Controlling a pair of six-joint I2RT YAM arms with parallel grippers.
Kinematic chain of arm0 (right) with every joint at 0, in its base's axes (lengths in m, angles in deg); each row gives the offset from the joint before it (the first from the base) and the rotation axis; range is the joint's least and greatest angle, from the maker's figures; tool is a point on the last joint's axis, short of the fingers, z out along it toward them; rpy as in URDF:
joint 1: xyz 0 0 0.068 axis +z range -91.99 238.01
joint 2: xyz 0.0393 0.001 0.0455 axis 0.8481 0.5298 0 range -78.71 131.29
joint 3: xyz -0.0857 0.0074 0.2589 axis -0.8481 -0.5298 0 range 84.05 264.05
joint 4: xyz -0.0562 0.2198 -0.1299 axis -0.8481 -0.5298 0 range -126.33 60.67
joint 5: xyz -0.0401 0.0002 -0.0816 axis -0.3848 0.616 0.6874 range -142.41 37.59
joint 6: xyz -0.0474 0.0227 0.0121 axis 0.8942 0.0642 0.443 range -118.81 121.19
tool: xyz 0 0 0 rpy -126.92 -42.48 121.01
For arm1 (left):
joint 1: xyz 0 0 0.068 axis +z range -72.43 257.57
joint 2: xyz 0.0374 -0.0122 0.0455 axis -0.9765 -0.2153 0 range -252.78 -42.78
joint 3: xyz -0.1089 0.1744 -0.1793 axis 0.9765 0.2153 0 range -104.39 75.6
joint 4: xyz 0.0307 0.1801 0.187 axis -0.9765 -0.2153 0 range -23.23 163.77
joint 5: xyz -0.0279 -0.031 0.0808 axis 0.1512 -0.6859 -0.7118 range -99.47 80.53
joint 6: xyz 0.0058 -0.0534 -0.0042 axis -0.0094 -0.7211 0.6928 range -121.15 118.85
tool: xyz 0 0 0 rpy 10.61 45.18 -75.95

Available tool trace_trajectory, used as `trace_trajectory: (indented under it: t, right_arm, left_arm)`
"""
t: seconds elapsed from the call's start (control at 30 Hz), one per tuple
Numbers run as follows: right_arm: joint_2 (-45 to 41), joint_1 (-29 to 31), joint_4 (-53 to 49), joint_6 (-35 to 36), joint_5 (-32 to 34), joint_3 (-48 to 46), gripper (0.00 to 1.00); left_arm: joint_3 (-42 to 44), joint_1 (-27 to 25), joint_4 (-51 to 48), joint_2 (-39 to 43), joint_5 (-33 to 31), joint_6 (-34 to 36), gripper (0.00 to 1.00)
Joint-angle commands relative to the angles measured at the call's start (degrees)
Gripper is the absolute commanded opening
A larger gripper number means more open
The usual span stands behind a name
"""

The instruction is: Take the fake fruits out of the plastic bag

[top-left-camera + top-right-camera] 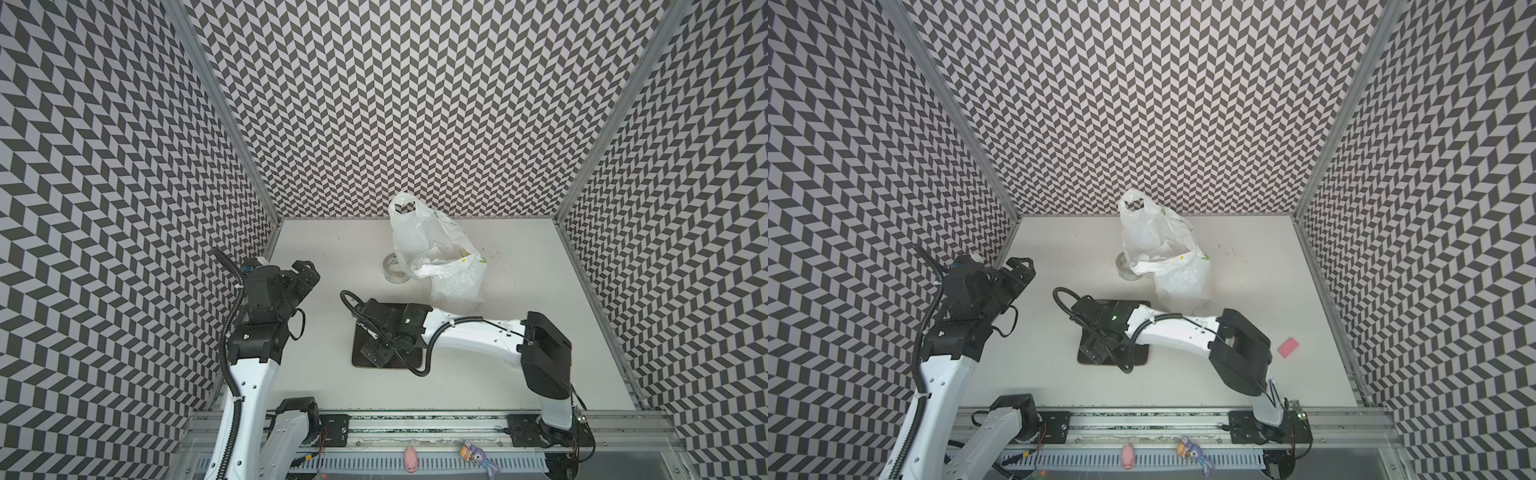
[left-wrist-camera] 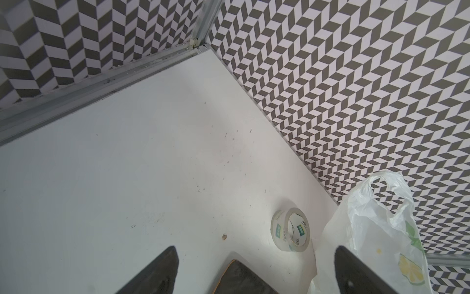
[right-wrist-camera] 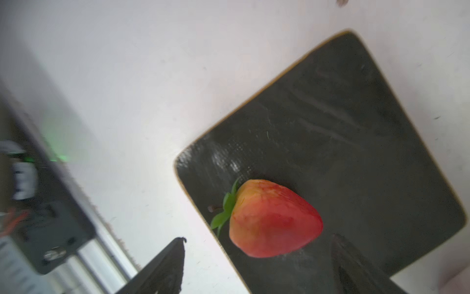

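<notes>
On the black mat (image 3: pixel 343 142) at the centre of the surface (image 1: pixel 519 270), one strawberry (image 3: pixel 274 219) lies free between the spread jaws of the right gripper (image 1: pixel 375 354), its long axis running finger to finger. At 1 o'clock of that gripper stands the plastic bag (image 1: pixel 436 253), contents hidden; further fruits are presumably inside. The left gripper (image 1: pixel 306 274), jaws likewise spread and empty, hovers at the bag's 9 o'clock. The right arm appears marginally nearer.

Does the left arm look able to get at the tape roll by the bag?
Probably yes: the left end effector hangs open, with only bare table between it and the tape roll; the plastic bag crowds one side.
</notes>
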Motion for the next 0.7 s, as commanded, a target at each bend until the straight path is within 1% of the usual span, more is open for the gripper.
trace_trajectory:
  t: [0.0,0.1,0.2,0.27,0.3,0.33,0.37,0.4,0.43,0.5,0.53,0.6,0.67]
  right_arm:
    - [-13.0,0.2,2.0,-3.7,-0.9,2.7,0.86]
    - [-21.4,-0.1,2.3,-9.0,2.4,2.3,0.84]
    - [-27.7,-3.3,-1.6,-18.6,3.9,2.4,0.83]
    - [-30.9,-8.3,-6.1,-26.3,3.7,2.2,0.83]
    - [-31.8,-11.6,-8.9,-30.3,3.4,2.0,0.82]
    - [-32.9,-15.7,-11.7,-33.6,2.5,1.8,0.80]
    - [-33.7,-19.2,-14.4,-35.7,1.9,1.6,0.78]
    - [-34.2,-21.9,-16.4,-36.8,2.1,1.7,0.79]
    - [-34.6,-25.3,-17.8,-36.9,2.3,1.8,0.81]
    - [-34.2,-30.2,-19.5,-34.8,4.2,3.0,0.85]
    - [-33.6,-32.7,-19.3,-32.4,4.7,3.7,0.87]
    - [-31.3,-37.7,-18.2,-27.4,3.6,5.0,0.89]
    - [-28.7,-41.6,-14.9,-22.0,1.8,5.7,0.91]
  left_arm:
    - [-2.2,-0.1,4.1,-1.5,4.9,1.5,0.95]
    - [-2.8,-2.2,6.3,-3.4,6.2,1.9,0.95]
    - [-4.0,-5.9,8.0,-6.0,5.8,2.5,0.95]
    - [-5.1,-9.6,9.6,-8.1,5.2,3.8,0.95]
    - [-5.7,-11.2,10.1,-8.9,5.2,4.3,0.95]
    - [-6.4,-12.9,10.5,-10.5,5.3,4.7,0.96]
    - [-7.0,-14.6,10.9,-11.8,5.6,4.9,0.96]
    - [-7.6,-16.0,11.2,-13.0,6.0,4.9,0.97]
    - [-7.9,-17.5,11.7,-14.2,6.8,4.2,0.98]
    - [-8.2,-19.9,13.6,-16.7,9.2,2.9,1.00]
    - [-8.4,-21.3,14.7,-18.0,10.3,2.1,1.00]
    - [-8.5,-23.5,17.1,-20.5,12.3,0.4,1.00]
    - [-8.9,-25.3,18.9,-23.2,15.0,-0.9,1.00]
